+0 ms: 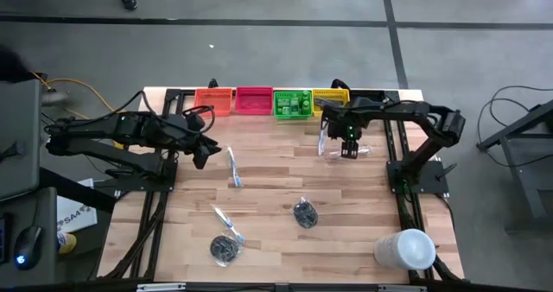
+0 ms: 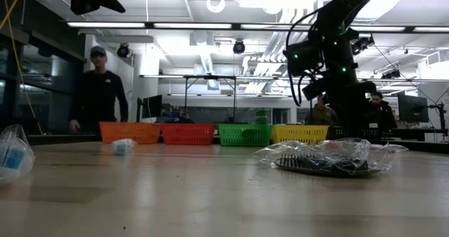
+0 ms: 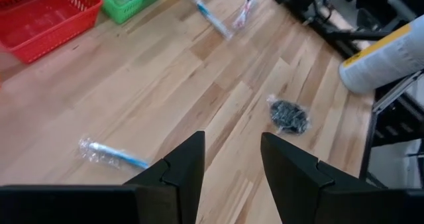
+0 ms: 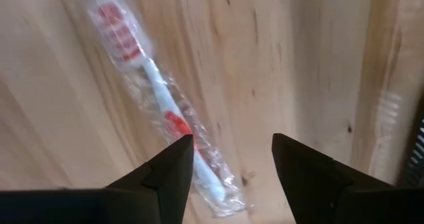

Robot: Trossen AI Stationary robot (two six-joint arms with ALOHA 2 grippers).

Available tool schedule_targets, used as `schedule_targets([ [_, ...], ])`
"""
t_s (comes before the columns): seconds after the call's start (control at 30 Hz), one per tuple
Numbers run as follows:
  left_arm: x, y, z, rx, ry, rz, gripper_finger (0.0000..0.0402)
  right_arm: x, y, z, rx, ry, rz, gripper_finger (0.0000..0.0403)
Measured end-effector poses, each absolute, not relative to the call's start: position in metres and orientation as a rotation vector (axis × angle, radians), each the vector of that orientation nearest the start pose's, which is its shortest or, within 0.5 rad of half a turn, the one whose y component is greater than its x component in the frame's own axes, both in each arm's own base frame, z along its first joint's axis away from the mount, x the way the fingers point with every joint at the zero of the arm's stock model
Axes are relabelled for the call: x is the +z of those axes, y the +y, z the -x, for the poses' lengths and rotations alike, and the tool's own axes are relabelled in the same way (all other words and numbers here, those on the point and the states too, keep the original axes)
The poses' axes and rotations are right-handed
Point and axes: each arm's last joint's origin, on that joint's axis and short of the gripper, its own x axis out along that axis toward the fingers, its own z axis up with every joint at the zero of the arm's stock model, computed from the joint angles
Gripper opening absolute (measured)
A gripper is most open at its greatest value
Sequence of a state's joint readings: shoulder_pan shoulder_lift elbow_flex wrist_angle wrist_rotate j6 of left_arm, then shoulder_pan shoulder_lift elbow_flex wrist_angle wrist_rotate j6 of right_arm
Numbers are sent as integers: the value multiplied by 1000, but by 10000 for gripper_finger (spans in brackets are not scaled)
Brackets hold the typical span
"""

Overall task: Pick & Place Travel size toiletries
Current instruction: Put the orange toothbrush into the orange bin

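Two fingers (image 4: 165, 177) — toothbrush (image 4: 159, 98) beside one

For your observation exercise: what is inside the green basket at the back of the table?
The green basket holds several stubby green bottles, seen from above. They crowd together, so an exact count is unclear, and anything lying beneath them is covered.

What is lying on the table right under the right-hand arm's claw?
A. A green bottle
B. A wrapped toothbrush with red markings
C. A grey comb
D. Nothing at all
B. In the right wrist view the open right gripper hangs over a clear-wrapped toothbrush with red markings, which lies flat on the wooden table and is not held.
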State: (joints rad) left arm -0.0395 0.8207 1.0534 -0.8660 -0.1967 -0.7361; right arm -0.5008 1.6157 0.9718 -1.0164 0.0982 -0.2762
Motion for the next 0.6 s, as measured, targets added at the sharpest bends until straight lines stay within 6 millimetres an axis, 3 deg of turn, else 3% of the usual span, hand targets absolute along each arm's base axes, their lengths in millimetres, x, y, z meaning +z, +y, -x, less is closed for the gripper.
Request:
schedule_targets([
  [0.27, 353, 0, -141, 383, 562, 633, 149, 171, -132, -219, -177, 1689, -77, 187],
  [0.6, 353, 0, -141, 391, 565, 629, 149, 150, -124, -205, -66, 1736, -21, 214],
])
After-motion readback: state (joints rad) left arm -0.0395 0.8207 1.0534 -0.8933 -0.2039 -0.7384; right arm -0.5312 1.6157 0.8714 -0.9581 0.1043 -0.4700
